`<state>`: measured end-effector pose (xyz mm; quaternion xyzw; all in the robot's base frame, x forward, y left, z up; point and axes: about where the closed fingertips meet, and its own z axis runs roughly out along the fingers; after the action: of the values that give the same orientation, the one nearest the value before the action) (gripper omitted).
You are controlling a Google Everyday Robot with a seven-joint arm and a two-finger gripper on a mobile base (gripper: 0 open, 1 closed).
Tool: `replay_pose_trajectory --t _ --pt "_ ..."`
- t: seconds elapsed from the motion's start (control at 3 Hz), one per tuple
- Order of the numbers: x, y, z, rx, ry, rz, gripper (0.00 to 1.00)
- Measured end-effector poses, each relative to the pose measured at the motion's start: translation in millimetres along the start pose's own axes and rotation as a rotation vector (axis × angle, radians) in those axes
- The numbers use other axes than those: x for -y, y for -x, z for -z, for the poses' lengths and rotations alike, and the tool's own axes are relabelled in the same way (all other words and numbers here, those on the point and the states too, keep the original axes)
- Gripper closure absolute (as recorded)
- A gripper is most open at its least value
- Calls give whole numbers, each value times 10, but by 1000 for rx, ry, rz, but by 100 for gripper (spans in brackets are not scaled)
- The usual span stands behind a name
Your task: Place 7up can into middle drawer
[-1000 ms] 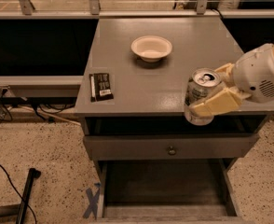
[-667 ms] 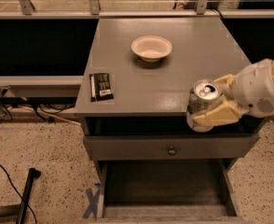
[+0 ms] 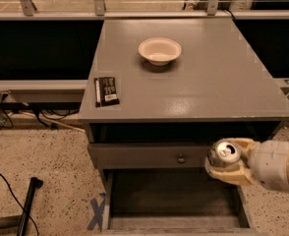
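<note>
Lowered 7up can (gripper clamped round it) hangs above middle drawer.

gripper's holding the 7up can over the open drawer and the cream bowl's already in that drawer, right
No: the cream bowl sits on the cabinet top, not in the drawer, as the camera view shows. The gripper does hold the 7up can over the open middle drawer.

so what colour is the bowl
Cream bowl, camera view; the gripper holds the 7up can above the middle drawer.
</note>
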<state>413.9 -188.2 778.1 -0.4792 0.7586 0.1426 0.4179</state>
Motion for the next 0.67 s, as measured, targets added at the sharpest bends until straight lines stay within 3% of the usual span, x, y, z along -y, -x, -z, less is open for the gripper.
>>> replay_pose_trajectory --t 0.33,0.67 --pt "73 -154 98 -10 -61 58 100" --pt "55 -163 95 -20 -61 45 100"
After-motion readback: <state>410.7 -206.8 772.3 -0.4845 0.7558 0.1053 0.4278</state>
